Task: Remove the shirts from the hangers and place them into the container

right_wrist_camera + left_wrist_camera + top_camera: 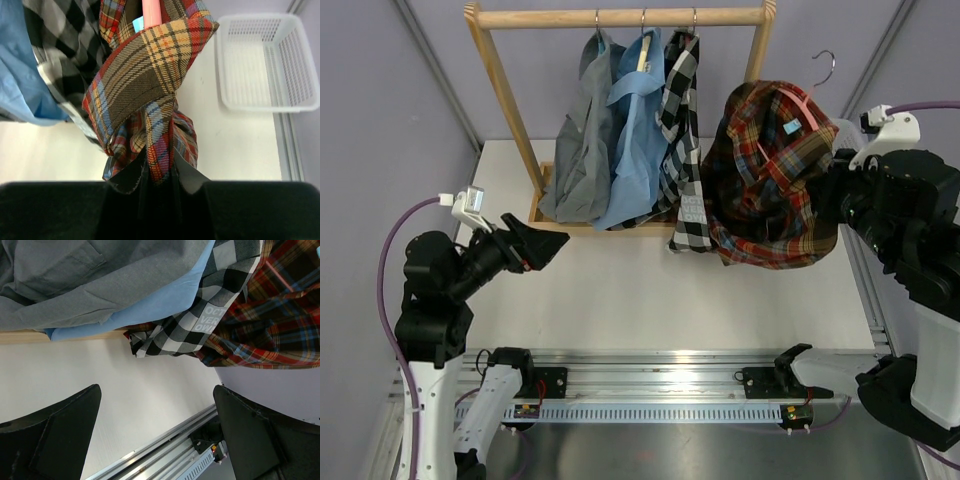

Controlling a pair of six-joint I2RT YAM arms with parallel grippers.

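Observation:
The red-and-dark plaid shirt [770, 190] hangs in the air to the right of the rack, still on a pink hanger [810, 100] whose silver hook is free of the rail. My right gripper [160, 172] is shut on a fold of that plaid shirt [150, 75], just below the pink hanger [151, 12]. The grey shirt [582, 140], light blue shirt [635, 130] and checked shirt [682, 130] hang on the rack. The white lattice container [300, 60] stands on the table beyond the plaid shirt, seen best in the right wrist view. My left gripper [545, 245] is open and holds nothing, high over the table, left of the shirts [156, 390].
The wooden rack [620, 17] stands at the back of the table, its base frame [610, 228] under the hanging shirts. An aluminium rail [660, 385] with both arm bases runs along the near edge. White tabletop [620, 290] lies between the arms.

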